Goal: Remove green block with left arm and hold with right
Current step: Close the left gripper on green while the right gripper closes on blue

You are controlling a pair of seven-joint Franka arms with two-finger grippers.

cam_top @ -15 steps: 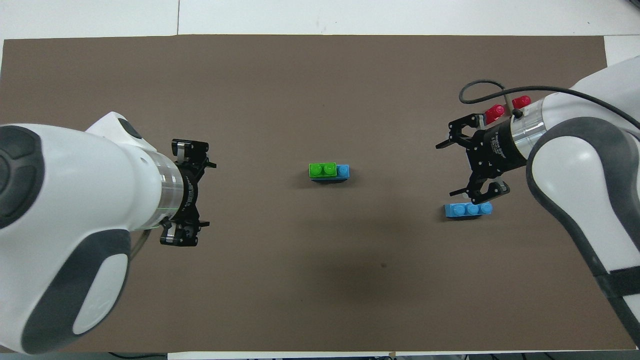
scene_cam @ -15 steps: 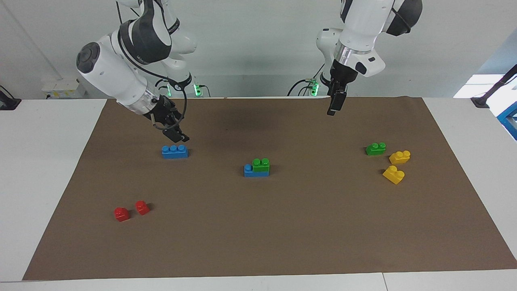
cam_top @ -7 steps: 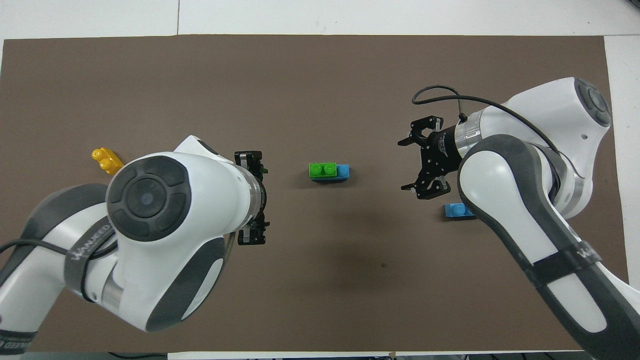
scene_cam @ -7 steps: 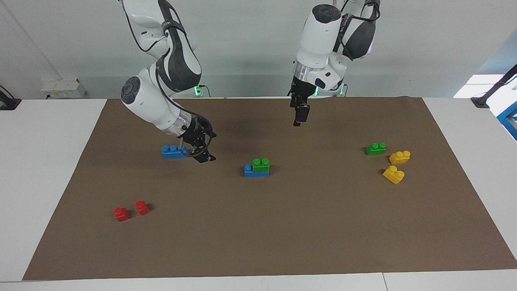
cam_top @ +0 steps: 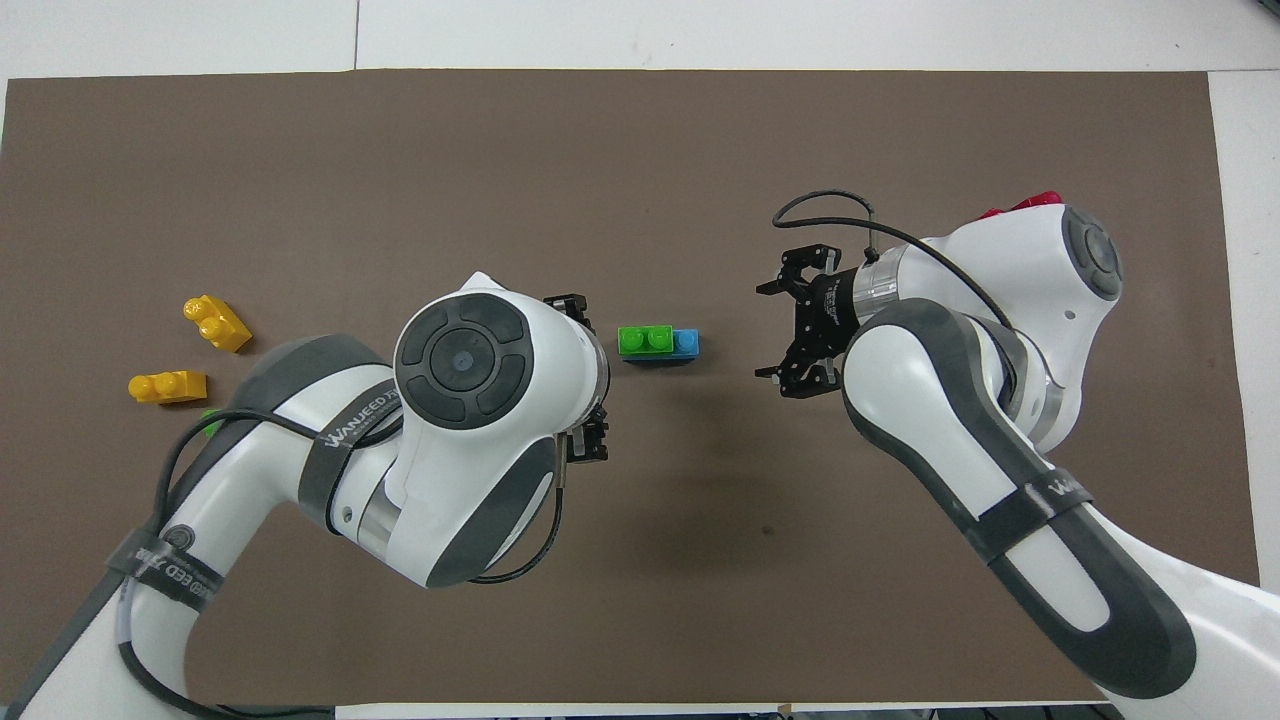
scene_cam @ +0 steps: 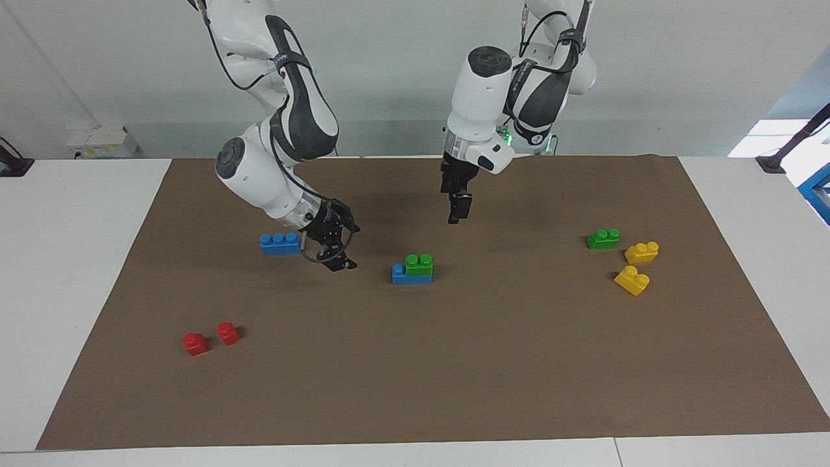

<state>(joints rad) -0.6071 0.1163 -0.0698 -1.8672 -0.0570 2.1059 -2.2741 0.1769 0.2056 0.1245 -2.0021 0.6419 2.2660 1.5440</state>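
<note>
The green block [scene_cam: 419,262] has two studs and sits on one end of a blue brick [scene_cam: 410,277] in the middle of the brown mat; it also shows in the overhead view [cam_top: 645,340]. My left gripper [scene_cam: 457,211] is open and empty, raised over the mat beside this stack, toward the left arm's end [cam_top: 598,378]. My right gripper [scene_cam: 345,249] is open and empty, raised over the mat between the stack and a loose blue three-stud brick [scene_cam: 280,243]. In the overhead view the right gripper [cam_top: 766,332] is level with the stack and apart from it.
A second green block [scene_cam: 603,239] and two yellow blocks [scene_cam: 642,251] [scene_cam: 632,280] lie toward the left arm's end. Two red blocks [scene_cam: 195,343] [scene_cam: 227,333] lie toward the right arm's end, farther from the robots. The brown mat [scene_cam: 454,363] covers the table.
Both grippers have moved in toward the middle stack from their own ends. The right gripper has left the loose blue brick. No block has moved.
</note>
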